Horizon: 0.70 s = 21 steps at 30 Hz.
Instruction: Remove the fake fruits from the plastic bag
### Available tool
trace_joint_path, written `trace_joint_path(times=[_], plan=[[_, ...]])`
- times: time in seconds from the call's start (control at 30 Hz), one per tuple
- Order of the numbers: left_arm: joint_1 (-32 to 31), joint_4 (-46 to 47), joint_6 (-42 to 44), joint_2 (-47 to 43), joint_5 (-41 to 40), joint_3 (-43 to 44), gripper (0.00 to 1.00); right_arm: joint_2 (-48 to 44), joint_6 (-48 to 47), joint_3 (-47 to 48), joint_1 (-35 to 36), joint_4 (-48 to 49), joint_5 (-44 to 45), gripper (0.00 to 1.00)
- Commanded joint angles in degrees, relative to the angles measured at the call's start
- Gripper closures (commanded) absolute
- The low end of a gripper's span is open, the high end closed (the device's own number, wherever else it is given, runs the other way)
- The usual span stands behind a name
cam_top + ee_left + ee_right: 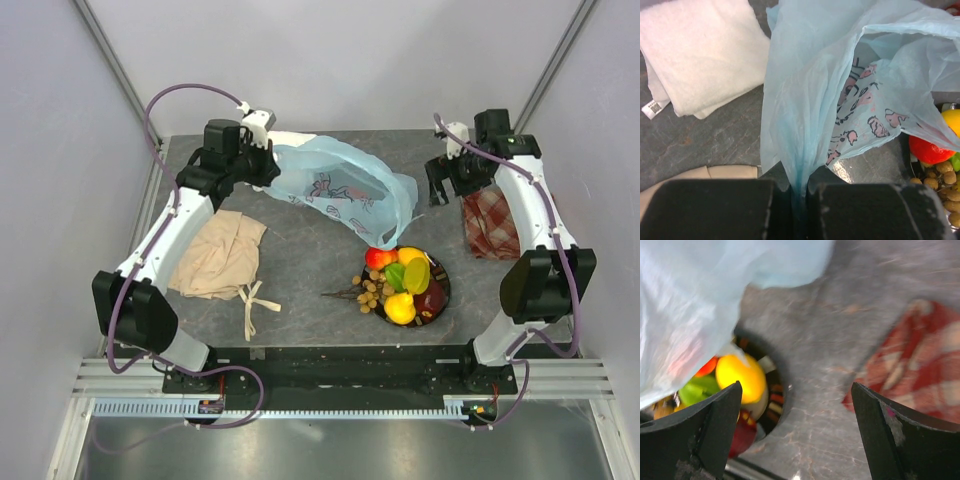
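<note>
The light-blue plastic bag (345, 190) is lifted at its back-left end and droops toward the fake fruits (405, 285). My left gripper (262, 165) is shut on a bunched part of the bag (840, 75), pinched between its fingers (799, 200). The fruits lie heaped on a dark plate (443, 283): red apple (378, 258), yellow lemon (410, 256), yellow pear (400, 308), green and dark-red pieces, and a tan berry cluster (370, 290). My right gripper (440, 180) is open and empty above the table (795, 390), just right of the bag (700, 300) and the plate's rim (780, 385).
A beige cloth (220, 255) lies front left. A red checked cloth (490, 222) lies at the right, under my right arm. A folded white cloth (705, 55) lies beside the bag in the left wrist view. White walls enclose the table.
</note>
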Motion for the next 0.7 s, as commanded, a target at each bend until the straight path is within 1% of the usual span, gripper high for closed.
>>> trace_joint_path(times=[0.0,0.03,0.07,0.1,0.2,0.27,0.37,0.4,0.53,0.57,0.6,0.67], plan=[[0.12,1.97,0.04,0.69,1.37,3.87,0.79,-2.53,10.15,5.87,-1.77,11.38,10.08,0.02],[0.12,1.88,0.04,0.69,1.37,4.22,0.71,-2.79,14.79,7.01,-1.77,13.16,12.81,0.02],[0.03,1.79,0.04,0.61,1.19,4.92,0.62,-3.14,15.88,7.46,-1.77,14.22,16.23,0.02],[0.03,1.79,-0.05,0.52,0.32,5.45,0.43,-3.84,16.24,7.81,-1.77,15.27,16.35,0.02],[0.03,1.53,0.04,0.43,-2.14,7.91,0.32,-5.42,15.80,8.08,-1.77,15.72,16.52,0.02],[0.03,1.61,1.35,0.25,-3.99,10.10,0.26,-6.48,15.88,7.38,-1.77,15.90,16.52,0.02],[0.03,1.53,3.72,-0.62,-6.71,12.65,0.24,-7.62,17.37,7.20,-1.68,16.43,16.17,0.02],[0.03,1.53,4.34,-1.67,-8.11,13.01,0.18,-7.80,18.08,7.20,-1.68,16.69,16.26,0.02],[0.12,1.35,6.71,-5.54,-9.88,14.07,0.14,-9.29,18.88,6.41,-1.68,17.83,17.31,0.02],[0.12,1.35,6.98,-6.50,-9.88,13.89,0.13,-10.17,18.88,6.23,-1.68,18.27,17.66,0.02],[0.12,1.00,7.24,-7.30,-9.80,13.72,0.09,-10.52,18.79,5.54,-1.68,18.79,17.49,0.02],[0.12,0.39,7.16,-9.67,-9.62,13.19,0.06,-11.22,18.61,5.09,-1.50,18.97,16.79,0.02]])
